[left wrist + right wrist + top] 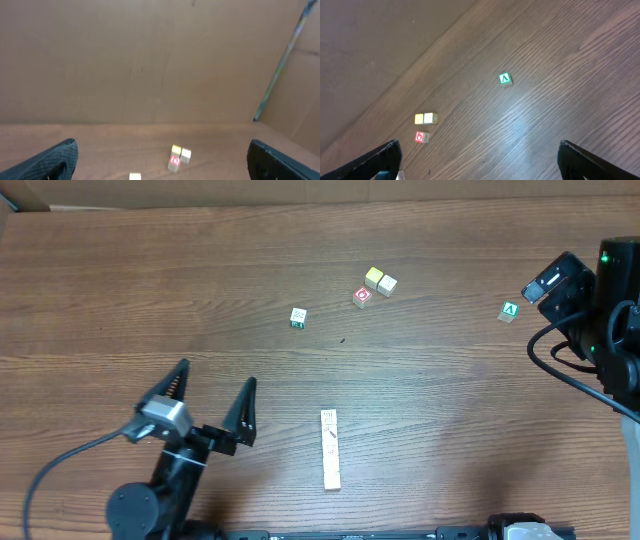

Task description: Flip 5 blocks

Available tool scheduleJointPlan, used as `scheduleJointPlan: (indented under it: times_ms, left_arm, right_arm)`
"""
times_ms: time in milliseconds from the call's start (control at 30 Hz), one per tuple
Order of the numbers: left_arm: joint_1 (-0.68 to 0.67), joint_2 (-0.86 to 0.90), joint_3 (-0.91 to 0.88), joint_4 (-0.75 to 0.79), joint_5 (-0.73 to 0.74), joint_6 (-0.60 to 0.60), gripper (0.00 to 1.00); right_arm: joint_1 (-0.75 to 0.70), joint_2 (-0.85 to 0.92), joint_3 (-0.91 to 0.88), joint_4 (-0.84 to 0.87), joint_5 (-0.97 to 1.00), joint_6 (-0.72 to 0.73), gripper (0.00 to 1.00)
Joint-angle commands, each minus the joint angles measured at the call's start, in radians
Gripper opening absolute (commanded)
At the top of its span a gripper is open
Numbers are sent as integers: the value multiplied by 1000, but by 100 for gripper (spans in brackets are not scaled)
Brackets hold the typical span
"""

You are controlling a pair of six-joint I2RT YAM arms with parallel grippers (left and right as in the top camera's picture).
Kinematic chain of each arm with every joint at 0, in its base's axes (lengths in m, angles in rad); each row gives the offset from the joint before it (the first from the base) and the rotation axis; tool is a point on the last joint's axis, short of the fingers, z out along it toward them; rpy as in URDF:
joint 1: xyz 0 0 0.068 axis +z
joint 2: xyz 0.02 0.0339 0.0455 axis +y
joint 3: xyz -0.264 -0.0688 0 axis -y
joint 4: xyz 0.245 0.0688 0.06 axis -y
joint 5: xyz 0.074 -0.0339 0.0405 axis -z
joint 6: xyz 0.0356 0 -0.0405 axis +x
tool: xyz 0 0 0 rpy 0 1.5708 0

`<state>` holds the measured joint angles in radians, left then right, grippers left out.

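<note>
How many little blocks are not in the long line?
5. A white block with green marks sits alone mid-table; a red-framed block, yellow block and cream block bunch together right of it; the green A block sits far right. None seems hidden.

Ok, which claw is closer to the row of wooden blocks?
Left. The left claw hangs open just left of the row of blocks. The right claw is far off to the right, near the green-letter block.
</note>
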<state>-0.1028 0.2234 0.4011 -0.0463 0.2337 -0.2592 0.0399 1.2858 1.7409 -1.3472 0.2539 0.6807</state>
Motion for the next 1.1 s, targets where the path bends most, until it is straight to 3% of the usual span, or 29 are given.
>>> scheduleJointPlan:
  times_ms: [0, 233, 500, 867, 1067]
  left_arm:
    - [8, -55, -115, 85, 33, 58, 100]
    - [53, -151, -243, 122, -98, 58, 99]
    - [85, -220, -339, 158, -114, 71, 100]
    - [110, -220, -397, 129, -85, 274, 100]
    - [110, -220, -397, -19, -66, 331, 100]
  right_arm:
    - [-4, 1, 13, 2, 14, -5, 100]
    - [-4, 1, 13, 2, 14, -5, 100]
    - [-4, 1, 13, 2, 14, -5, 100]
    - [-4, 1, 13, 2, 14, -5, 100]
    - [-4, 1, 13, 2, 15, -5, 100]
